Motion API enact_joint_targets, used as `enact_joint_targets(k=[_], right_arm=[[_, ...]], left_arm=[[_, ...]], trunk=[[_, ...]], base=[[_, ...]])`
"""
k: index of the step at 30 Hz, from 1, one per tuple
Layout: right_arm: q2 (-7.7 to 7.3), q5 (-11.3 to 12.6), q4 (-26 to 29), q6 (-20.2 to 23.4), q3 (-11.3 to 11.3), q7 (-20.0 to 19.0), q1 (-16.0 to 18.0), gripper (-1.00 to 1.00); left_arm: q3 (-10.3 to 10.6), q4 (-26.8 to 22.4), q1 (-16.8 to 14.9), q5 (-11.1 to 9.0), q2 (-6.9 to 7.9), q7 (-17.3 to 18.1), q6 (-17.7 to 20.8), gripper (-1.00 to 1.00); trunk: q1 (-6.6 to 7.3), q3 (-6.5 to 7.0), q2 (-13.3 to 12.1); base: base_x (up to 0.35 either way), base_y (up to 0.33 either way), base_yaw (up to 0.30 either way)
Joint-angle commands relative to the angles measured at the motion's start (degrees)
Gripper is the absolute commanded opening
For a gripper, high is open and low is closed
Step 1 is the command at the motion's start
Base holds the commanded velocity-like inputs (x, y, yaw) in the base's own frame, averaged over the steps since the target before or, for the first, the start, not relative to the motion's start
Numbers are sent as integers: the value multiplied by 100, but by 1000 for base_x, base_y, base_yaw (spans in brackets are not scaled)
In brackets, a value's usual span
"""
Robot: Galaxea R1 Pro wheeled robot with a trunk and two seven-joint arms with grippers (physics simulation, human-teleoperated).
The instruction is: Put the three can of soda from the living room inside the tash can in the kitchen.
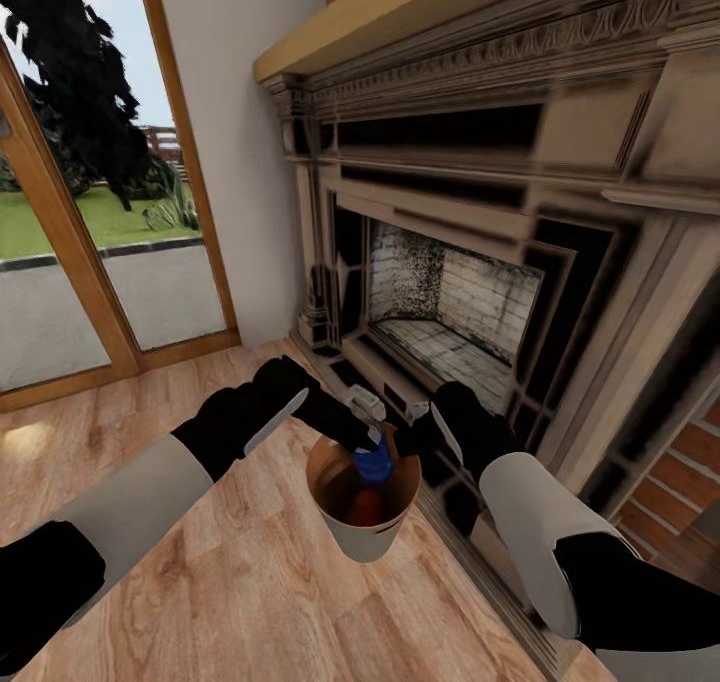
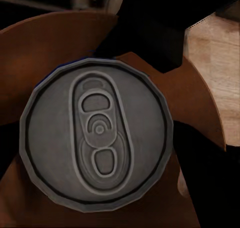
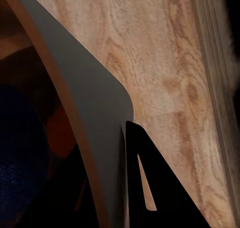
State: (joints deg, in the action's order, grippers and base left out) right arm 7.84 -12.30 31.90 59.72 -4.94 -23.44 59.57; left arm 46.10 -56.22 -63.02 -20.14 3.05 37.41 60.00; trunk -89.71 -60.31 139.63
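The small round tapered bin, pale grey outside and glossy brown inside (image 1: 362, 537), is held off the reddish wood floor (image 1: 240, 592) before the ornate dark fireplace (image 1: 470, 292). The right hand (image 1: 425, 434) grips its rim. The left hand (image 1: 362, 424) holds the dark blue soda can with grey metal top (image 2: 97, 138) over the bin's mouth; an orange can (image 1: 366, 507) lies inside. Judged step: depositing the blue can. Next, the left hand must release it.

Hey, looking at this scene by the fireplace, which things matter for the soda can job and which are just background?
Job:
blue soda can, at the left claw
orange soda can, in the bin
trash can, its rim by the right claw

Background:
fireplace
glass door
wood floor
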Motion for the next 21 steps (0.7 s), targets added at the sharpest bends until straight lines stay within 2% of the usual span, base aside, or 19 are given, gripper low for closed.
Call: enact_joint_targets(k=[1, 4, 7, 9, 13, 21], right_arm=[[0, 176, 1, 28, 15, -30, 2, -100], [4, 175, 1, 28, 24, -30, 2, -100], [6, 174, 1, 28, 26, -30, 2, -100], [5, 172, -2, 28, 27, -30, 2, -100], [7, 168, -4, 28, 28, -29, 2, -100], [-2, 166, -5, 28, 29, -22, 2, -100]], left_arm=[[111, 2, 0, -5, -2, -58, 0, -100], [294, -8, 3, -7, -5, -197, 0, -100], [365, -20, 1, -7, -1, -250, 0, -100], [553, -14, 2, -7, 9, -275, 0, -100], [734, -5, 1, -3, 17, -285, 0, -100], [868, 11, 0, 1, 1, -292, 0, -100]], trunk=[[1, 1, 0], [1, 1, 0], [1, 1, 0], [1, 1, 0], [1, 1, 0], [1, 1, 0]], base=[[0, 0, 0], [0, 0, 0], [0, 0, 0], [0, 0, 0], [0, 0, 0], [0, 0, 0]])
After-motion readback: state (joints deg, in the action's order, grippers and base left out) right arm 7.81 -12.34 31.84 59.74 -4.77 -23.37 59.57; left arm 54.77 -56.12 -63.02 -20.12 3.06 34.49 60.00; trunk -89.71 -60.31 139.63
